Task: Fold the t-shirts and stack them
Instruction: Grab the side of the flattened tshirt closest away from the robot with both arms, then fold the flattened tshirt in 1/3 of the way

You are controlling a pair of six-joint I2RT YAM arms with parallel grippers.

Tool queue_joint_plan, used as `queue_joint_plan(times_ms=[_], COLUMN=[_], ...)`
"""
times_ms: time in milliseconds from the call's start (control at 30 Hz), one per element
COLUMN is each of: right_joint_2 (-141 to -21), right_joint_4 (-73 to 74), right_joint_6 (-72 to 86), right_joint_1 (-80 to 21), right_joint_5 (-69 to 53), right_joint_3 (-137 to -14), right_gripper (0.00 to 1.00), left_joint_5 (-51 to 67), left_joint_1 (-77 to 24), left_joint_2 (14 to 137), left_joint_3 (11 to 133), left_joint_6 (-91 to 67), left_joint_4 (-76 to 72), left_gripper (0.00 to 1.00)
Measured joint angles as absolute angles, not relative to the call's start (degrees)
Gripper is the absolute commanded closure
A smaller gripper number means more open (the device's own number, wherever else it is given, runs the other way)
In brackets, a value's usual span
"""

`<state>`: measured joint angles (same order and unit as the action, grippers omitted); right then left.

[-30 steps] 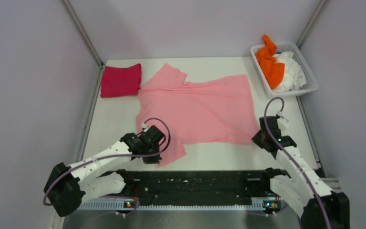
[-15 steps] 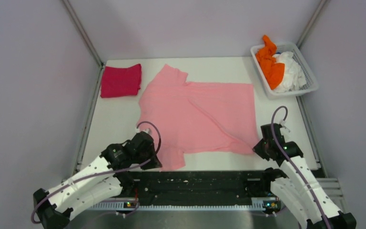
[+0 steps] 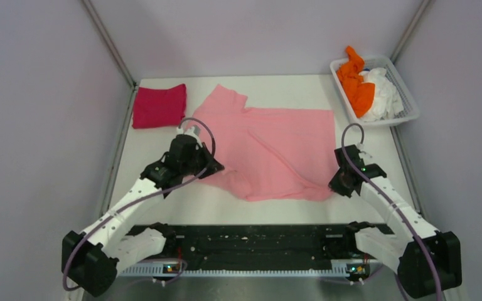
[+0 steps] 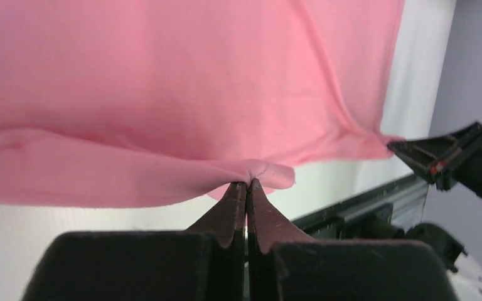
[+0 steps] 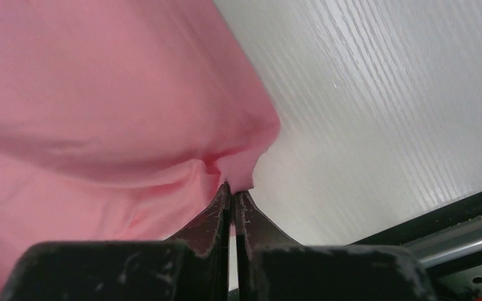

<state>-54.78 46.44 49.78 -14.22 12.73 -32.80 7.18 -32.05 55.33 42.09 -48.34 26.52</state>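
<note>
The left fingers (image 4: 231, 210) are pressed tight together on a small pinch of the large light pink cotton t-shirt (image 3: 276, 141), at its near left edge, and the cloth there is lifted a little off the white desk (image 3: 276, 210). The right fingers (image 5: 218, 216) are closed the same way on the near right corner of that shirt. Two spots well apart on the near edge are held, most likely so that the edge can be kept straight when it is carried over for a fold. With one pinch alone, the soft cloth would sag and bunch. The rest of the pink shirt is spread on the middle of the desk, with creases running toward the pulled right corner. A deep magenta-red t-shirt (image 3: 159, 105) is seen folded into a neat square at the far left corner, just beside the pink sleeve, and it seems to be the start of the stack. An orange t-shirt (image 3: 356, 81) and a white t-shirt (image 3: 384, 94) are heaped in the white slatted plastic basket (image 3: 386, 121) at the far right, not yet folded.
</note>
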Motion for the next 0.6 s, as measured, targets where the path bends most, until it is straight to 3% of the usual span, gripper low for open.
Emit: queue_joint_plan(times_ms=[233,600], right_joint_2=[-63.7,-74.9], right_joint_4=[42.5,39.7], right_joint_6=[46.2,41.0], right_joint_1=[-12.5,-9.7], right_joint_5=[15.4,16.5], right_joint_3=[-41.5,-50.3], right_gripper=[1.0,1.0], left_joint_5=[8.1,9.0], left_joint_1=[-20.4,-12.3], left_joint_2=[61.6,70.5], left_joint_3=[48.5,54.2], left_joint_6=[-42.5,-35.7], left_joint_4=[25.7,24.8], left_gripper=[1.0,1.0])
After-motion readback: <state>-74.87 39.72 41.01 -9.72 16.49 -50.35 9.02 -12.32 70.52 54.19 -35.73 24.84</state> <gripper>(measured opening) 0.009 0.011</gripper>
